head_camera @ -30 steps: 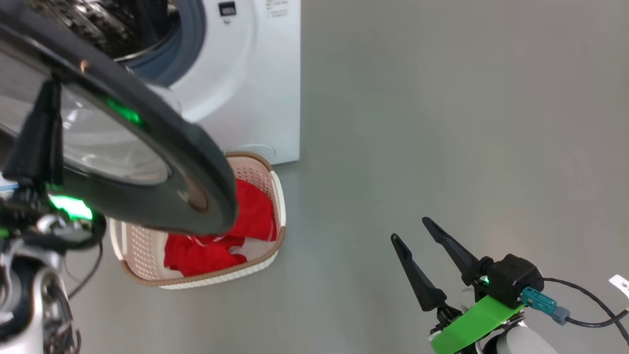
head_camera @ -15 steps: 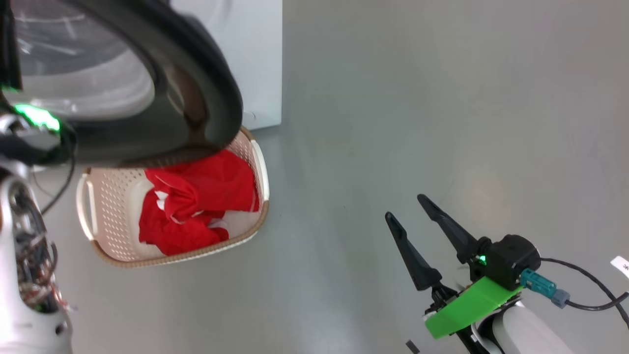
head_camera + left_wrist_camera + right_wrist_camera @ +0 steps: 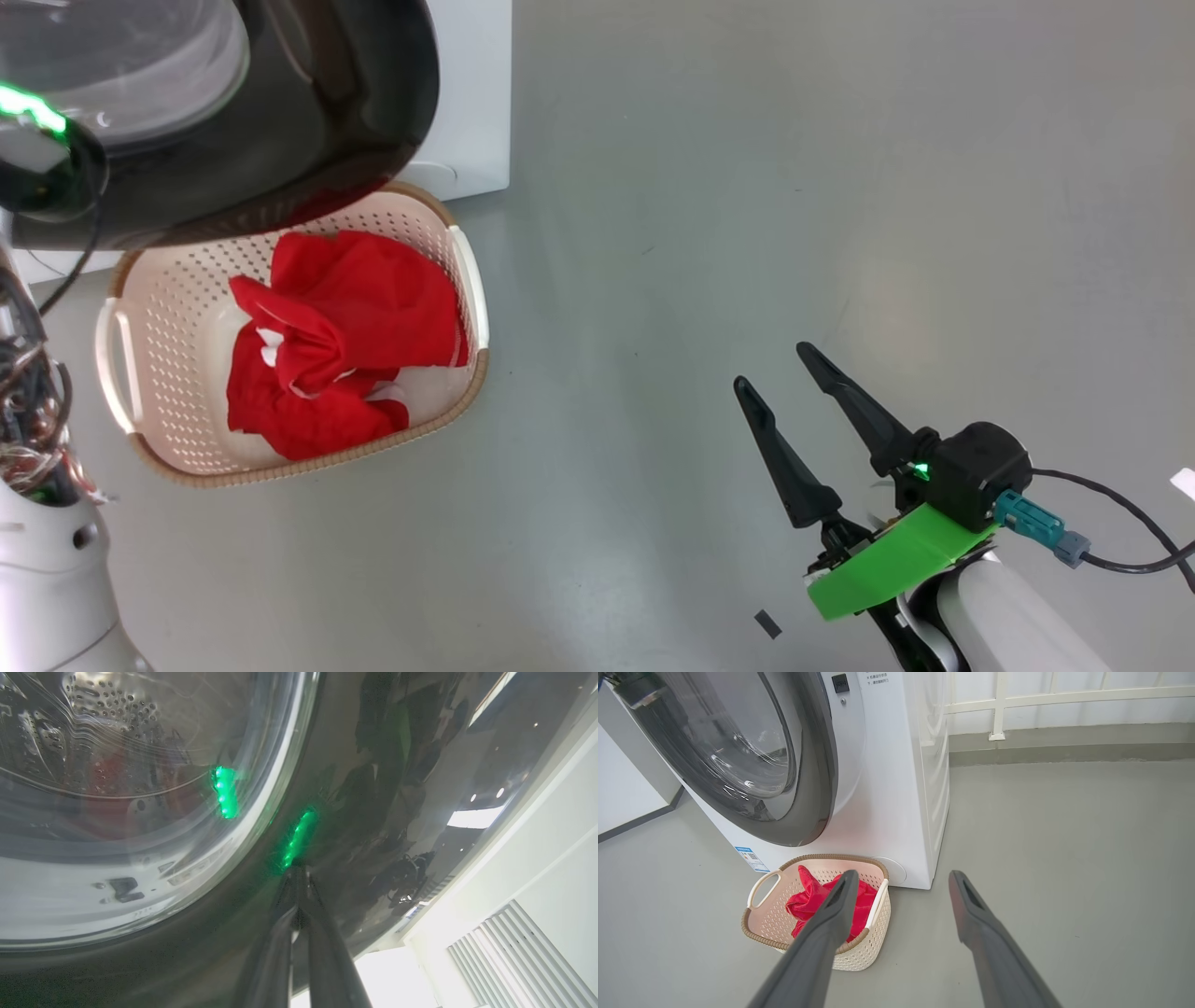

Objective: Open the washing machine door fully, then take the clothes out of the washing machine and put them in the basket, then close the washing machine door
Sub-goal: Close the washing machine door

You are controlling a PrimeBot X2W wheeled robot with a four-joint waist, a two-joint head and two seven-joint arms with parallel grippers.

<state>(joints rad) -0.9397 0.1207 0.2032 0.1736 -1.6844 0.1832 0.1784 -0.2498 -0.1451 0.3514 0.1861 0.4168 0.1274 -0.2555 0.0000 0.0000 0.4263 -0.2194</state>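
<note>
The washing machine door (image 3: 817, 788), a black rim around bulging glass, stands swung close to the front of the white washing machine (image 3: 901, 788). I cannot tell whether it is latched. My left gripper (image 3: 297, 872) is shut, its tips pressed against the door's glossy rim (image 3: 355, 812), and the steel drum shows through the glass (image 3: 140, 788). The basket (image 3: 471, 383) sits on the floor under the door (image 3: 355, 112), with the red clothes (image 3: 345, 317) piled inside. My right gripper (image 3: 770, 366) hangs open and empty to the right of the basket, well clear of it.
Grey floor (image 3: 747, 187) stretches wide to the right of the machine and basket. A white railing and wall (image 3: 1064, 695) close off the back. My left arm's pale forearm (image 3: 42, 579) stands at the lower left, close beside the basket's handle (image 3: 107, 359).
The door has swung toward the machine, hiding the drum opening and uncovering the basket. The head view has shifted too. My right gripper stays open where it was.
</note>
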